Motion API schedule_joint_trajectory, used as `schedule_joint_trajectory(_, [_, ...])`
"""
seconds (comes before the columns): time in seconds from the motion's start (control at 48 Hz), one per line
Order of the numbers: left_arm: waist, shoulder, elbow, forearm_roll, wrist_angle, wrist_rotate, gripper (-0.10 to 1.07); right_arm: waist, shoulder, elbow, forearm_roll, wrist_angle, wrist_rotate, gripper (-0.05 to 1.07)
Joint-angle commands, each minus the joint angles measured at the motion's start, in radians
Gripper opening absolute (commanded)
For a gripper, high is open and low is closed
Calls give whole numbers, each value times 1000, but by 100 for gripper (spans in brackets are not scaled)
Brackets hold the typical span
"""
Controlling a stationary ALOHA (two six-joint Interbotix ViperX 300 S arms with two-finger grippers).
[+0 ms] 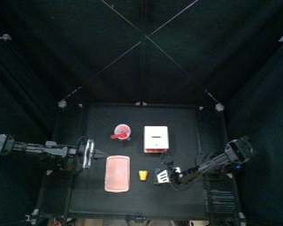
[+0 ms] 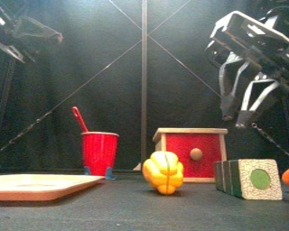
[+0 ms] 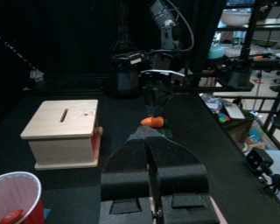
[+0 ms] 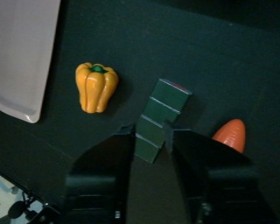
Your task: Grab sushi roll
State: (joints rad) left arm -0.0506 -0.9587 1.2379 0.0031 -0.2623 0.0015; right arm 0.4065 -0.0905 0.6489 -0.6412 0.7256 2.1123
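Observation:
The sushi roll [image 4: 164, 118] is a small dark green block with white ends, lying flat on the black table between a yellow pepper piece [image 4: 94, 87] and an orange piece [image 4: 230, 133]. My right gripper [image 4: 160, 153] hangs over it, jaws open, one on each side of its near end. In the front view the right gripper [image 2: 246, 115] is clearly above the sushi roll [image 2: 249, 178] and apart from it. From above, the sushi roll [image 1: 164, 179] sits by the right gripper [image 1: 172, 173]. My left gripper [image 3: 150, 144] is shut and empty, raised at the table's left.
A pink tray [image 1: 118, 173] lies front left, next to the yellow piece [image 1: 143, 176]. A red cup [image 1: 120, 132] and a white box [image 1: 157, 138] stand further back. In the front view the box [image 2: 191, 153] stands behind the yellow piece [image 2: 164, 171].

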Motion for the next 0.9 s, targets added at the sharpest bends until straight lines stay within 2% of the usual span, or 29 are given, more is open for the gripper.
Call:
schedule_joint_trajectory(0.0, [3, 6, -12, 2, -3, 0, -1, -6, 8, -28, 0, -12, -2, 81])
schedule_joint_trajectory(0.167, [3, 6, -12, 2, -3, 0, -1, -12, 40, -37, 0, -12, -3, 92])
schedule_joint_trajectory(0.875, [9, 6, -8, 2, -3, 0, -1, -49, 166, -61, 32, -58, -3, 92])
